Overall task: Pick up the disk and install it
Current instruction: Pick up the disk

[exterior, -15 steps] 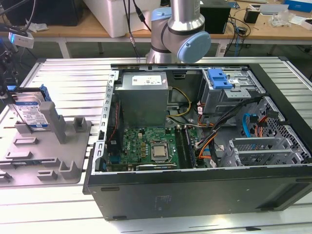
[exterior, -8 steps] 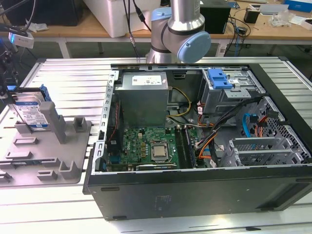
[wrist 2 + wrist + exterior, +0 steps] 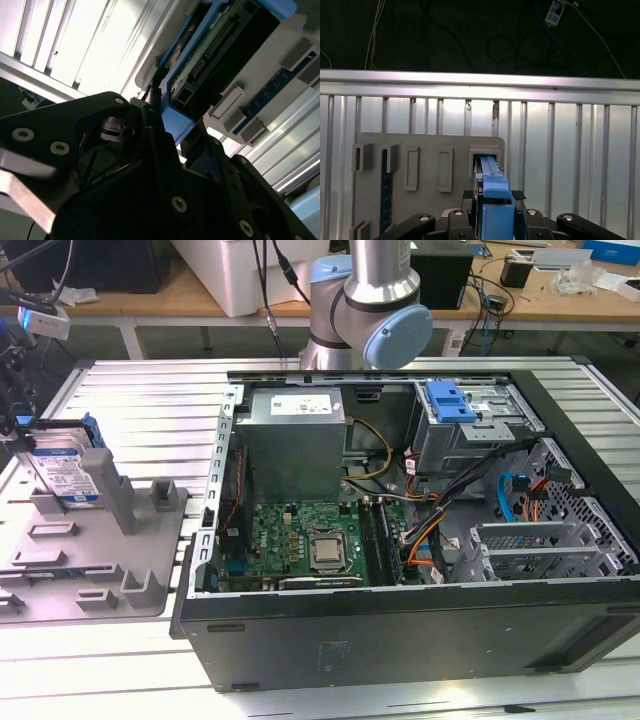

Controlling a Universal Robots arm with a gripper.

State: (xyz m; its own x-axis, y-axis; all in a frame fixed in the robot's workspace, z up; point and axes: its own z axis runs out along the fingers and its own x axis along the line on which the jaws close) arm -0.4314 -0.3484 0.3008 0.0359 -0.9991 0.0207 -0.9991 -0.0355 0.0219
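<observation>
One disk [image 3: 62, 472], one grey fixture tray [image 3: 60, 558], one open computer case [image 3: 400, 640], one power-supply box [image 3: 295, 448], one blue bracket [image 3: 448, 402]

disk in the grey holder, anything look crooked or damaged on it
Nothing stands out. The disk stands upright on edge in its slot in the holder, at the exterior view's left, and its blue carrier looks whole. In the first wrist view it sits straight in the slot.

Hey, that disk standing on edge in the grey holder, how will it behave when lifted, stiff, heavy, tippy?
The disk looks like metal in a blue carrier, so probably rigid and heavy for its size. Standing on edge in the grey holder, it may tip if nudged sideways. The smooth plastic might slip.
</observation>
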